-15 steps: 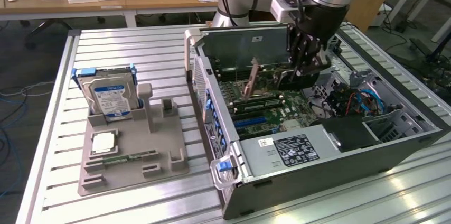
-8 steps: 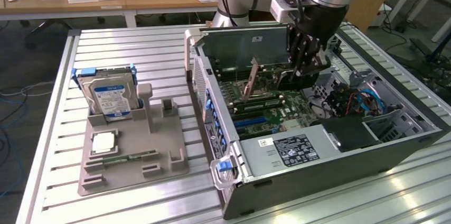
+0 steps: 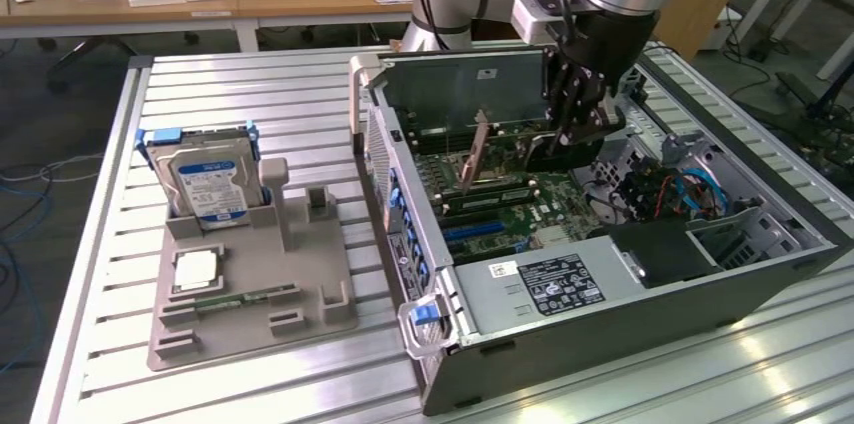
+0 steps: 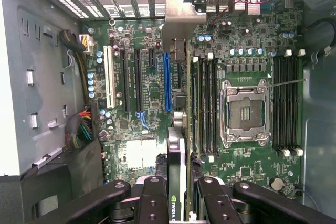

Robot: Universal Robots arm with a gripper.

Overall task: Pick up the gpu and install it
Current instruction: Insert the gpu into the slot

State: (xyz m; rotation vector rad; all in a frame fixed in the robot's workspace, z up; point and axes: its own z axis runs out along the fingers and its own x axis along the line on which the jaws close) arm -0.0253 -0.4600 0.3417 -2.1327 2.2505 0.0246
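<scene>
The gpu (image 4: 177,166) is a thin dark card seen edge-on, with a green logo near my fingers and its silver bracket (image 4: 176,19) at the far end by the case's rear grille. My gripper (image 4: 181,203) is shut on it, one black finger (image 4: 155,198) on each side. The card stands upright over the motherboard (image 4: 136,77), running alongside the long blue slot (image 4: 167,82); I cannot tell whether it touches a slot. In the exterior view the gripper (image 3: 577,134) reaches down into the open computer case (image 3: 601,284) with the dark gpu (image 3: 550,154) below it.
Case walls and the drive cage (image 3: 667,244) close in around the arm. Cable bundles (image 4: 79,129) lie beside the slots, and the bare processor socket (image 4: 244,111) sits on the other side. A grey holder (image 3: 240,274) at the exterior view's left carries a hard drive (image 3: 207,184).
</scene>
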